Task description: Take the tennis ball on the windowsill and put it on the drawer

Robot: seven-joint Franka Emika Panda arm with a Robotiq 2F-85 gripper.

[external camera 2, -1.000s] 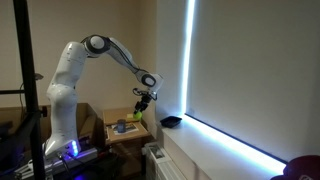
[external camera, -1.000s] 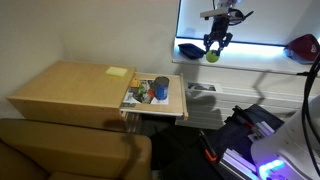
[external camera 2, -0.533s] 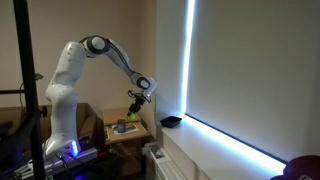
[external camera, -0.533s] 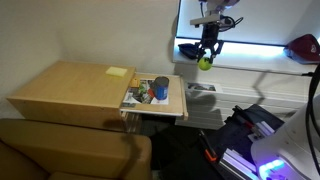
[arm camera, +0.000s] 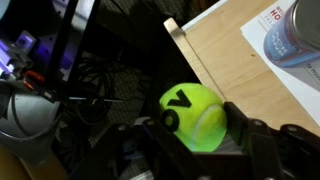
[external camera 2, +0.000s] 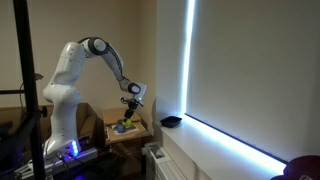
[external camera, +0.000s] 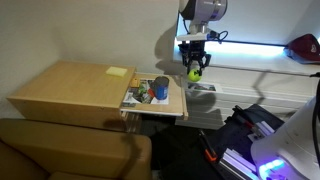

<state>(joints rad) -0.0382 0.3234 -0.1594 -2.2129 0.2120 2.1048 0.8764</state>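
Carry leg: tennis ball clamped in gripper, off the windowsill, not yet on the drawer.

Wrist view: fingers pressed against both sides of the ball, no gap visible. Ball held in the air, above and just beside the drawer's window-side edge, over a dark gap rather than over wood. Judged: pick done, placement pending. Next move probably calls for a sideways shift over the drawer, then descent onto a bare patch clear of the blue can and other small items. Low release advisable, since a round ball may roll. Writing: black tick-like mark on ball, brand unreadable. Red letters on white paper cropped at frame edge, only partly legible.
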